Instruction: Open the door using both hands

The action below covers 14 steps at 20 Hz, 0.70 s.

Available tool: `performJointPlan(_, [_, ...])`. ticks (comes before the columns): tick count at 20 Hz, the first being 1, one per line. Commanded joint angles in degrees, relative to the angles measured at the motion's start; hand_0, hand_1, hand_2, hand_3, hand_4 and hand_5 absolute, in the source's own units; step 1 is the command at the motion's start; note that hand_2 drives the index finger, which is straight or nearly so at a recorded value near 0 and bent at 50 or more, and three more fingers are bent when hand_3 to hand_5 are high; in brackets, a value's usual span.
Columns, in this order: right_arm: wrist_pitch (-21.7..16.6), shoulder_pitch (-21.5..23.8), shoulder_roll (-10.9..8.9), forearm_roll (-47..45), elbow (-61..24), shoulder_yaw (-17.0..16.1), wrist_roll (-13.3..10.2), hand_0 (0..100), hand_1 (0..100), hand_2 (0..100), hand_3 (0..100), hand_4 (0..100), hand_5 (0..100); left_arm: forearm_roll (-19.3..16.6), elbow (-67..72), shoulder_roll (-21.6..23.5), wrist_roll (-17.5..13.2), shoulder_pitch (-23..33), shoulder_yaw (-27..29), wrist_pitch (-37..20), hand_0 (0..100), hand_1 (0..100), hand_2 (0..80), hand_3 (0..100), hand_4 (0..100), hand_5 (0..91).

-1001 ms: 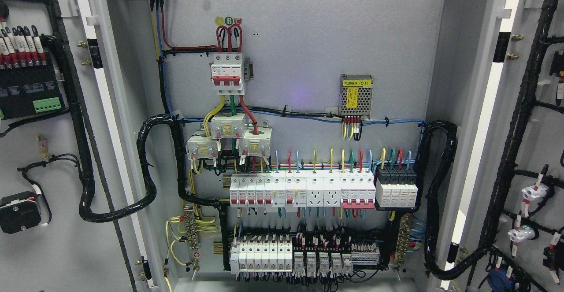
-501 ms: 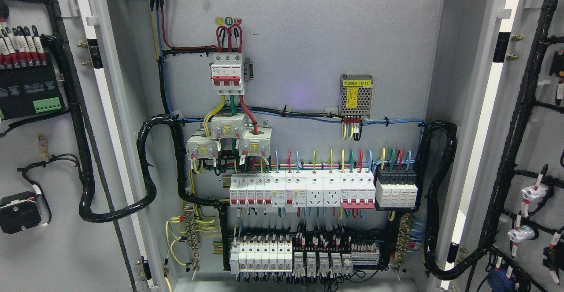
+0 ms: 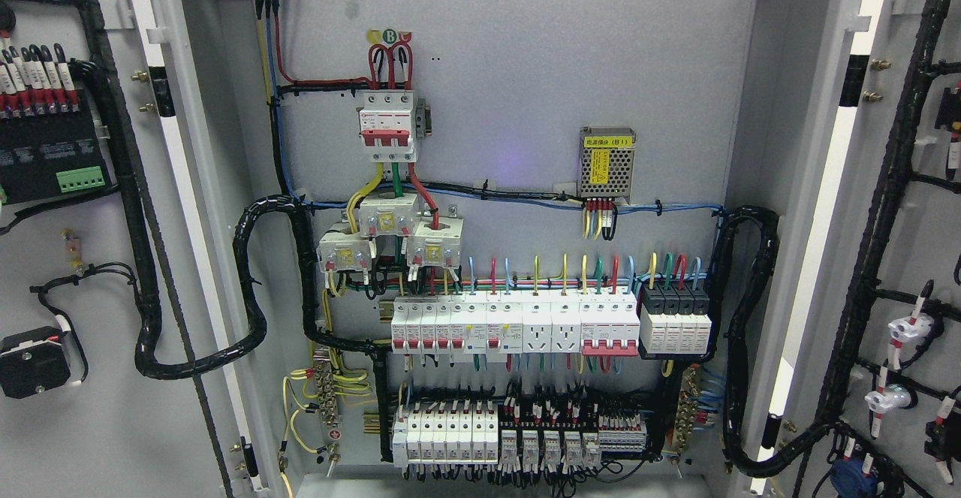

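Observation:
An electrical cabinet fills the head view with both doors swung wide. The left door (image 3: 67, 423) shows its grey inner face, carrying a black module and wiring. The right door (image 3: 920, 220) also faces me with its inner side, hung with black cable looms and indicator lamps. Between them the grey back panel (image 3: 525, 92) is fully exposed. Neither of my hands nor arms shows anywhere in the picture.
On the back panel sit a red-and-white main breaker (image 3: 387, 126), a yellow-labelled power supply (image 3: 607, 161), a row of white breakers (image 3: 514, 325) and terminal blocks (image 3: 518, 434). Thick black cable conduits (image 3: 248, 295) loop from the panel to each door.

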Motion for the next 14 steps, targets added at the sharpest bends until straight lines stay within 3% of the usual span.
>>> performJointPlan(1, [-0.17,3.85,0.45,0.55,3.98,3.45,-0.02,0,0,0,0,0,0,-3.66,4.67,-3.99,-0.22,2.81,-4.29,0.38,0,0,0.0,0,4,0.0])
performJointPlan(10, [-0.52,8.16,0.45,0.55,13.91,2.84,0.15,0,0,0,0,0,0,-7.09,15.47,-6.37,-0.39,3.87,-5.61,0.64,0,0,0.0,0,4,0.0])
performJointPlan(14, [-3.77,9.74,0.28,0.55,17.96,2.84,0.15,0,0,0,0,0,0,-8.66,20.92,-7.51,-0.48,3.78,-6.76,0.73,0,0,0.0,0,4,0.0])
